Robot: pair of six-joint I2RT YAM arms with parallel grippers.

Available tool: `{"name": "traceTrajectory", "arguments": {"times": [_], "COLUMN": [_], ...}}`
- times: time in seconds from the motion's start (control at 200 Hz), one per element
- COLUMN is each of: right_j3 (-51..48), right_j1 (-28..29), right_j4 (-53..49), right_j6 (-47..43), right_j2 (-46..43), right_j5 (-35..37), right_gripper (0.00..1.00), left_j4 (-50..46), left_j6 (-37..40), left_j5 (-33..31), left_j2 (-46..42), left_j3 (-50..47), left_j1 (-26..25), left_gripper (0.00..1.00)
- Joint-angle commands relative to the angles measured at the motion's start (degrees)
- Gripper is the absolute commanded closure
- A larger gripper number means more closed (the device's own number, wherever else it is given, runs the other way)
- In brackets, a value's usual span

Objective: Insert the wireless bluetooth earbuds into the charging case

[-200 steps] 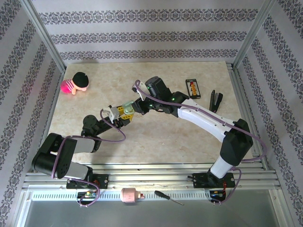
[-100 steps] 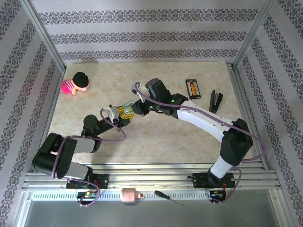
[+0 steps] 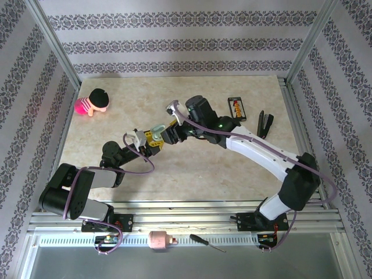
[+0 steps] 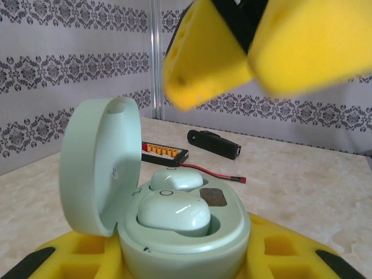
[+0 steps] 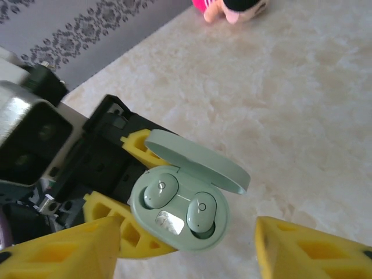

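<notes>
A pale green charging case (image 4: pixel 186 247) with its lid (image 4: pixel 99 163) swung open sits between the yellow fingers of my left gripper (image 4: pixel 186 264), which is shut on it. Two pale green wireless bluetooth earbuds (image 5: pixel 159 191) (image 5: pixel 201 212) lie in the case's two wells. In the left wrist view, one earbud (image 4: pixel 174 212) is nearer and one (image 4: pixel 176 179) lies behind it. My right gripper (image 5: pixel 186 256) hovers just above the case, open, with nothing between its yellow fingers (image 4: pixel 203 64). In the top view the case (image 3: pixel 157 131) is held mid-table, where both grippers meet.
A pink doll with a black cap (image 3: pixel 93 103) lies at the far left. A black board with orange connectors (image 3: pixel 236 108) and a black clip-like tool (image 3: pixel 265 123) lie at the far right. A screwdriver (image 3: pixel 207 242) rests on the front rail.
My right gripper's jaws have opened above the case, and its arm has shifted slightly to the right. The left gripper and the case have stayed put.
</notes>
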Motion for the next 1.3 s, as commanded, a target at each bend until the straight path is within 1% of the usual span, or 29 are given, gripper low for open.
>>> {"name": "traceTrajectory", "arguments": {"times": [0.0,0.045,0.12,0.29,0.45,0.575,0.655,0.735,0.904,0.984,1.084,1.179,1.294], "right_j3": [-1.38,-0.87,2.14,6.79,8.93,8.05,6.79,5.47,2.75,0.86,-4.03,-8.06,-11.78], "right_j1": [-2.01,-2.74,-3.57,-3.53,-3.56,-3.53,-3.56,-3.50,-3.92,-4.70,-6.75,-8.18,-9.03], "right_j4": [5.91,7.07,5.34,3.28,0.55,-0.27,-0.33,-0.19,4.04,7.83,17.45,25.34,33.98], "right_j6": [6.20,9.00,11.65,13.78,13.39,12.95,12.54,12.08,14.79,18.91,29.59,39.46,49.30], "right_j2": [-2.39,-1.56,1.06,6.30,9.15,9.12,8.19,7.16,4.37,3.32,2.01,1.50,2.82], "right_j5": [-3.36,-4.17,-4.91,-6.96,-8.57,-8.89,-9.16,-9.23,-10.22,-11.74,-15.41,-19.38,-24.68], "right_gripper": [0.31,0.27,0.27,0.27,0.28,0.28,0.28,0.28,0.27,0.24,0.21,0.21,0.22], "left_j4": [3.58,3.57,3.58,3.35,1.24,0.28,-1.13,-2.05,-3.06,-2.43,0.14,3.59,3.72], "left_j6": [2.66,3.07,3.30,2.99,3.22,2.98,1.65,1.82,1.05,0.60,-0.99,-2.69,-2.84], "left_j5": [2.53,3.02,4.28,4.79,4.88,3.77,1.24,0.09,-0.69,-1.17,-2.67,-4.52,-4.71], "left_j2": [-0.66,-0.86,-1.43,-2.47,-3.88,-4.68,-5.25,-5.66,-5.42,-5.28,-4.80,-3.89,-3.51], "left_j3": [0.12,0.02,0.05,-0.15,-0.24,-0.24,0.18,0.38,1.43,1.52,1.46,1.51,2.65], "left_j1": [-0.65,-0.66,-0.66,-0.66,-0.69,-0.69,-0.64,-0.61,-0.61,-0.62,-0.67,-0.67,-0.72], "left_gripper": [0.75,0.75,0.75,0.75,0.75,0.75,0.74,0.74,0.75,0.75,0.75,0.75,0.75]}}
